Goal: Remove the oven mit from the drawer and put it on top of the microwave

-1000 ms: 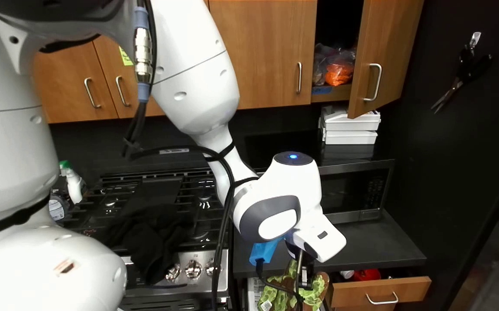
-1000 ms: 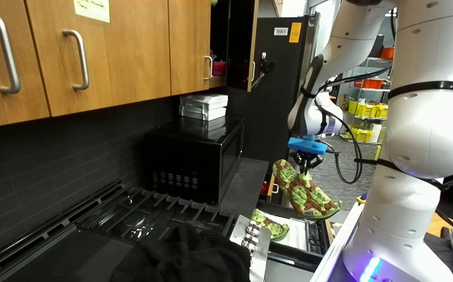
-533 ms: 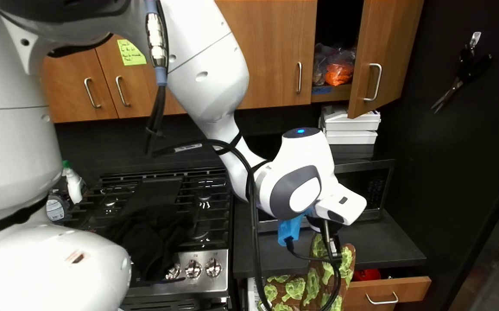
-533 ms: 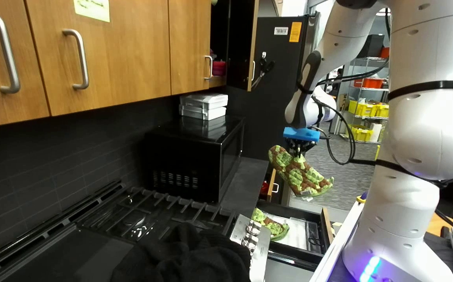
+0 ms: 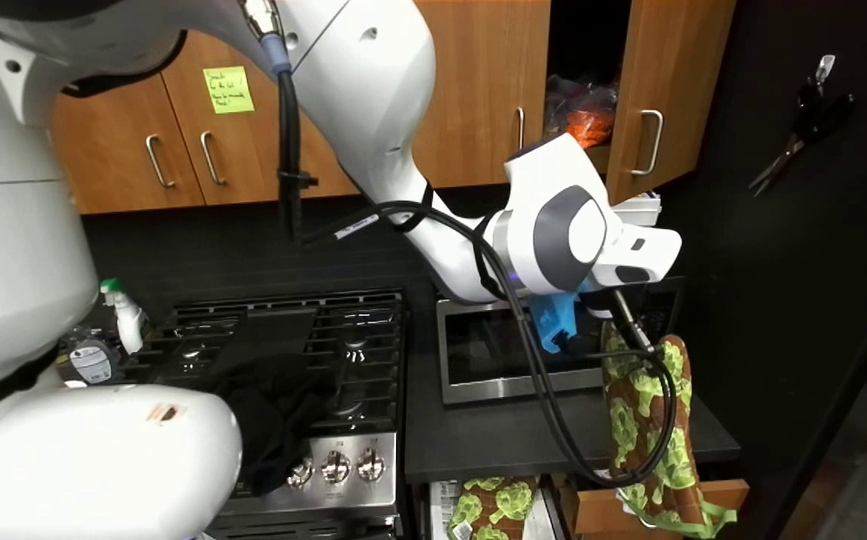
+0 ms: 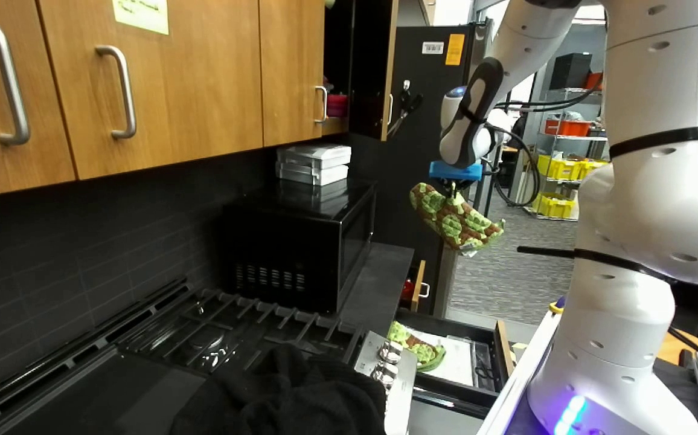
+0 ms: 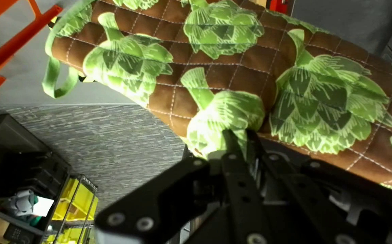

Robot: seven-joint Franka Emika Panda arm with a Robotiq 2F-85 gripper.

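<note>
You had the fingers [image 7: 232, 144] pinched narrow on an edge of the oven mitt [image 6: 456, 220], which hung mostly below them, out on the door side of the microwave [image 6: 297, 241] and apart from it, long axis sloping from the rounded end (higher, microwave side) down to the loop end, so your next move looked like in and over that top. Counted 2 mitts (1 pinched, plus a spare mitt [image 6: 418, 346] in the drawer [image 6: 457, 388]), 1 microwave, 2 open drawers if you included the side drawer [image 5: 595, 511], and 2 white boxes [image 6: 316, 164] up top that seemed easy to bump.
</note>
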